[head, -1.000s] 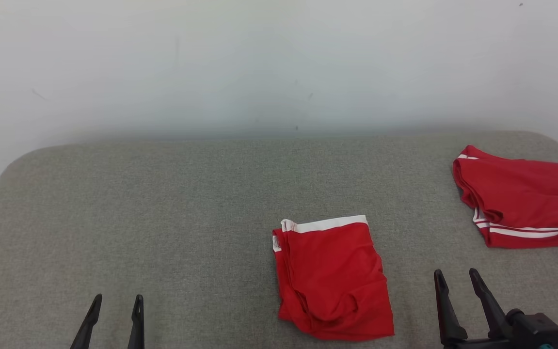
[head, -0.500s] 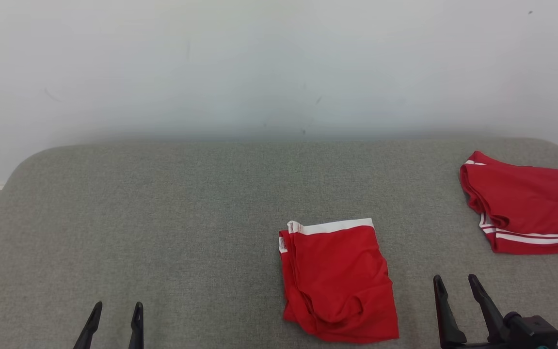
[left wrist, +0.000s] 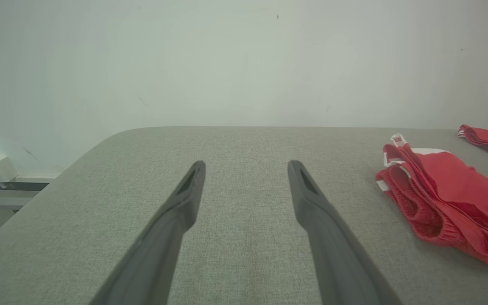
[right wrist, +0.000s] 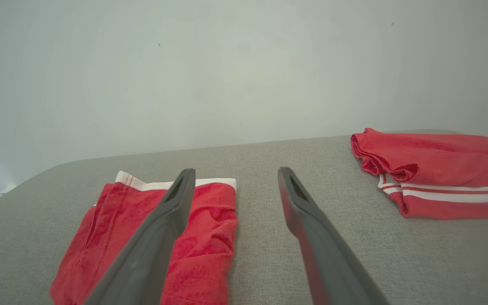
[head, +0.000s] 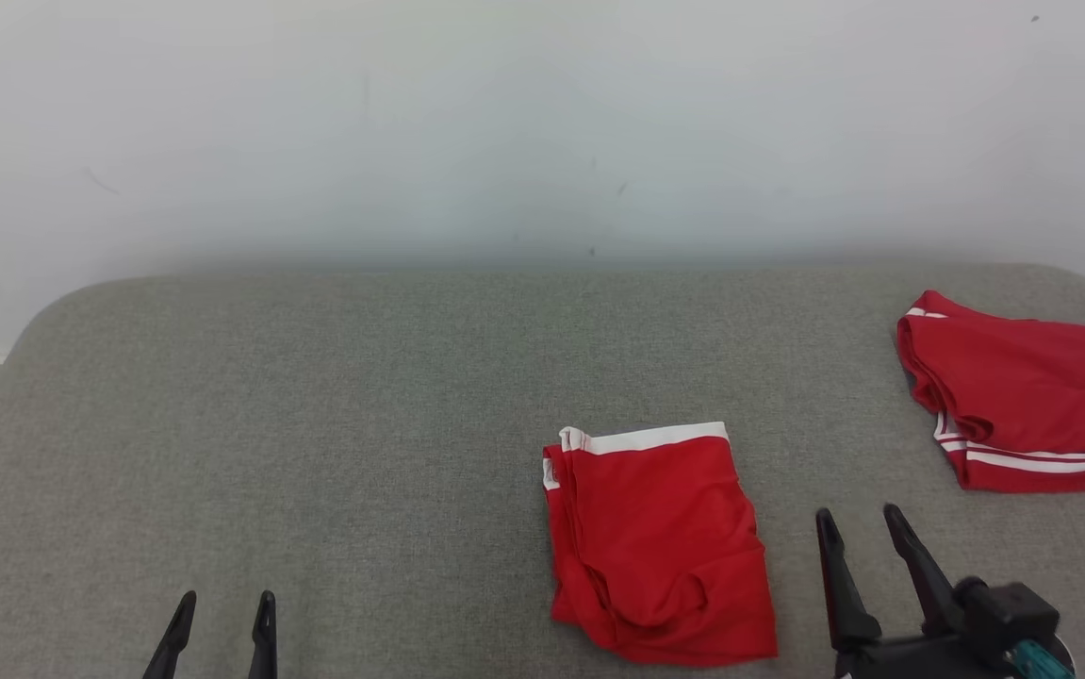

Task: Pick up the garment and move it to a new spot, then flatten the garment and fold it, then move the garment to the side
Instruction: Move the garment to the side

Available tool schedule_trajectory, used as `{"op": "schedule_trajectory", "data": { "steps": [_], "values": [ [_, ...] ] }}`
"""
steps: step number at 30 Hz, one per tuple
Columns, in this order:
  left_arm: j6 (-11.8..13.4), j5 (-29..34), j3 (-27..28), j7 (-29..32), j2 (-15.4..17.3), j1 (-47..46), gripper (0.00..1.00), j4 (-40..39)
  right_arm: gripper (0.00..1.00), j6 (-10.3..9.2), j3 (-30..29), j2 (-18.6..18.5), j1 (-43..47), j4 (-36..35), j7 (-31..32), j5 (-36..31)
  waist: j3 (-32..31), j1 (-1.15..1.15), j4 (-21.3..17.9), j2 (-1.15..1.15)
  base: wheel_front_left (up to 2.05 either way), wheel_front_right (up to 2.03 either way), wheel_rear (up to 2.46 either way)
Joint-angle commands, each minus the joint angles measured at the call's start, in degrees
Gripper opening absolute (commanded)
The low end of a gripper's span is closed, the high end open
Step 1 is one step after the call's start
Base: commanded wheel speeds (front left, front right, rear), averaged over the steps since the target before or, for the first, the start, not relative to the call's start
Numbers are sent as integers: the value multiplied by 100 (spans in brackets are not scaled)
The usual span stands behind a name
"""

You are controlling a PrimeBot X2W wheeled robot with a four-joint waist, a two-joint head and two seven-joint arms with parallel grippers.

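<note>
- Roughly square, the folded red garment (head: 660, 547), soft knit with a white waistband, lies right of centre on the grey woven pad (head: 316, 424).
- Left gripper (head: 227, 597) and right gripper (head: 857, 512): tapered dark fingers spread wide, holding nothing.

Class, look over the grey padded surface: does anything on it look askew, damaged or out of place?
Nothing is damaged or spilled. The folded red garment is slightly skewed, its near edge rumpled. The second red garment lies folded at the right edge of the padded surface.
</note>
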Motion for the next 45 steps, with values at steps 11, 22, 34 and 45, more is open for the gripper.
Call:
{"op": "schedule_trajectory", "data": {
  "steps": [11, 22, 34, 45],
  "values": [
    [39, -2, -133, -95, -45, -212, 100, 188, 100, -14, 451, -150, -1216, 1292, -1, 78, 167, 0, 392, 0, 0, 0, 0],
    [65, 36, -203, -121, -92, -365, 100, 277, 100, -13, 393, -181, -2059, 3233, 254, 94, 370, 0, 843, 0, 0, 0, 0],
    [49, 76, -154, -122, -116, -471, 100, 272, 56, -13, 524, 41, -2481, 4671, 311, 276, 479, 0, 963, 0, 0, 0, 0],
    [48, 117, -106, -122, -202, -577, 100, 109, 0, -14, 1049, -266, -3204, 4701, 149, 351, 795, 0, 783, 0, 0, 0, 0]
  ]
}}
